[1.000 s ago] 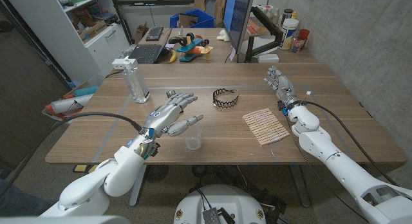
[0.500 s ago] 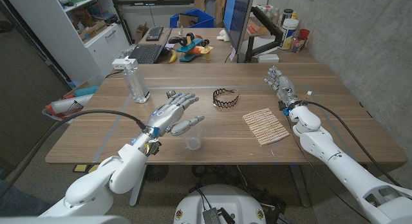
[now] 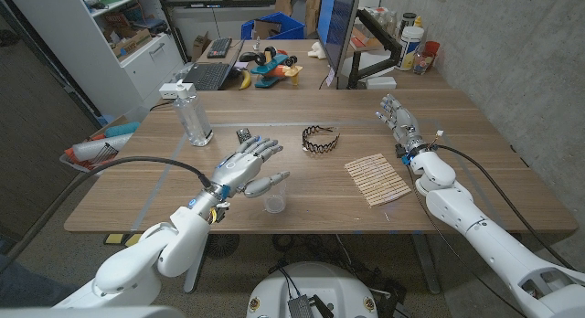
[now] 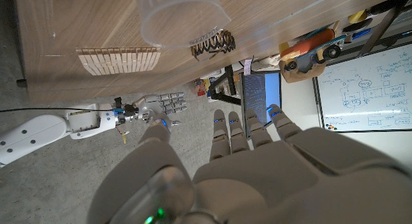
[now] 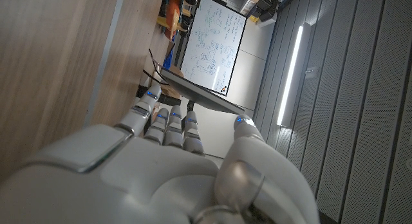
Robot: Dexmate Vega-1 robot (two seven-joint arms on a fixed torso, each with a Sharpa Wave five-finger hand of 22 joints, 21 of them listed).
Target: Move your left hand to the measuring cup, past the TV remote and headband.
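The measuring cup (image 3: 274, 203) is a small clear plastic tumbler, round-mouthed, standing upright near the bench's front edge. My left hand (image 3: 245, 166) hovers just beside it — fingers spread, thumb stretched out over the cup's rim, holding nothing. Just beyond the fingertips I see the dark TV remote (image 3: 243, 134), partly hidden by them. Farther right lies the headband (image 3: 321, 140), a black arc with a wavy, toothed edge.

A flat mat of pale wooden slats (image 3: 377, 178) sits toward my right hand (image 3: 397, 120), which is open too, fingers extended and grasping nothing. A clear ribbed bottle (image 3: 193, 116) stands at the left.

The bench (image 3: 457, 153) is wood-grain laminate — brown, smooth. Behind it sit a cluttered desk, white shelving and a grey concrete wall.
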